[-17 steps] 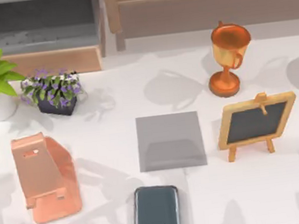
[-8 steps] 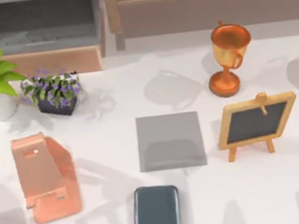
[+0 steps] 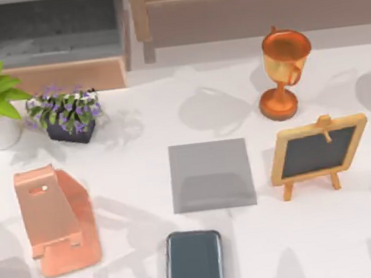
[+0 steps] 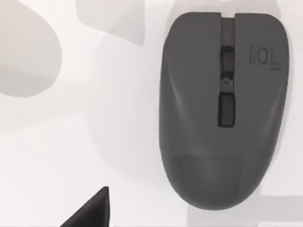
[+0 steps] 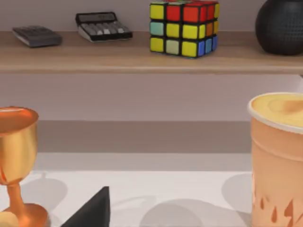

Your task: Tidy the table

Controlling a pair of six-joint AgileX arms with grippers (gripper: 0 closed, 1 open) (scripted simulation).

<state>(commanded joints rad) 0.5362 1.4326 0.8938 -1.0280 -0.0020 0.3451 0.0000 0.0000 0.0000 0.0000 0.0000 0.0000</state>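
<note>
White marbled table (image 3: 137,185), copper trophy (image 3: 283,67), seemingly dark-grey mouse (image 4: 222,109).

Bare table (image 3: 141,164) runs between the pink stand (image 3: 55,217) and grey mat (image 3: 211,175), while trophy (image 3: 284,71) and chalkboard (image 3: 318,153) crowd the right side.

left hand (image 4: 90,210) | one dark fingertip visible (pose unclear) || right hand (image 5: 90,210) | one dark fingertip visible

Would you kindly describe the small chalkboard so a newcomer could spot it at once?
Start at the white marbled table and find the grey square mat at its centre. Just right of the mat stands a small black chalkboard in a wooden easel frame, in front of the copper trophy cup; it alone has a dark slate face.
</note>
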